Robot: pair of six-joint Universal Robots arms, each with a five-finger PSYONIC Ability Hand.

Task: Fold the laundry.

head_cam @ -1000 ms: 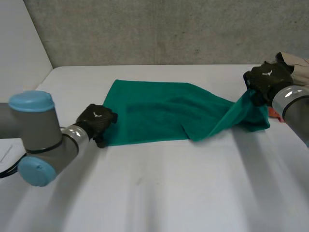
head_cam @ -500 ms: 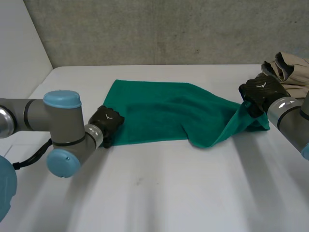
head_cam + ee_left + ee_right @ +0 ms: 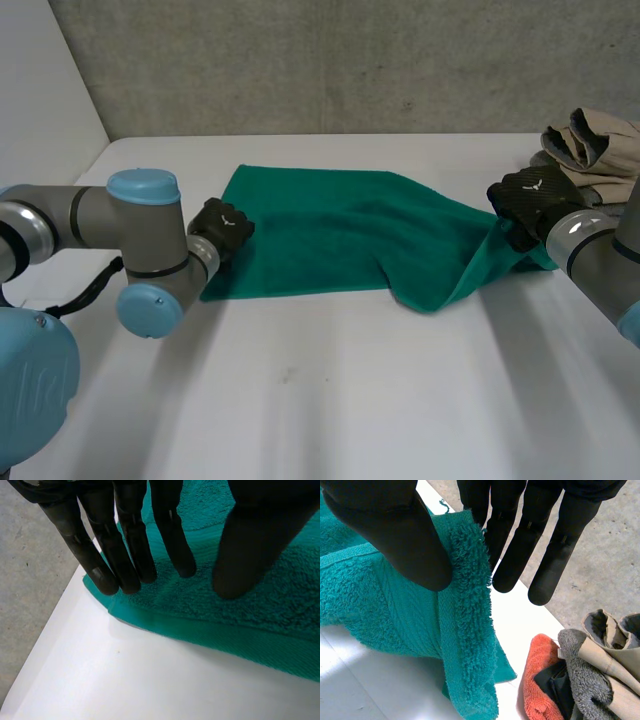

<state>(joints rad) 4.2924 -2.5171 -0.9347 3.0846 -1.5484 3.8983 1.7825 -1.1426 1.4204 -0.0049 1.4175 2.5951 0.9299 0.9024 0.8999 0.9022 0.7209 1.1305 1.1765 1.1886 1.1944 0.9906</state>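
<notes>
A green towel (image 3: 330, 235) lies spread on the white table (image 3: 350, 400), its right end lifted and twisted. My left hand (image 3: 222, 228) is over the middle of the towel's left edge. In the left wrist view its fingers (image 3: 127, 550) are straight, and they and the thumb rest on top of the green towel (image 3: 240, 610) just inside its hem. My right hand (image 3: 530, 195) holds the towel's right end off the table. In the right wrist view the thumb (image 3: 395, 525) pinches the edge of the green towel (image 3: 380, 610) against the fingers, and the rest hangs below.
A pile of beige and grey laundry (image 3: 592, 145) sits at the table's far right, behind my right hand. In the right wrist view the pile (image 3: 600, 650) lies with an orange cloth (image 3: 542, 665) just beyond the hanging towel. A grey wall stands behind the table.
My left arm has swung in and its hand has moved a little toward the wall along the towel's left edge. My right hand has drifted left with the towel's end still pinched.
</notes>
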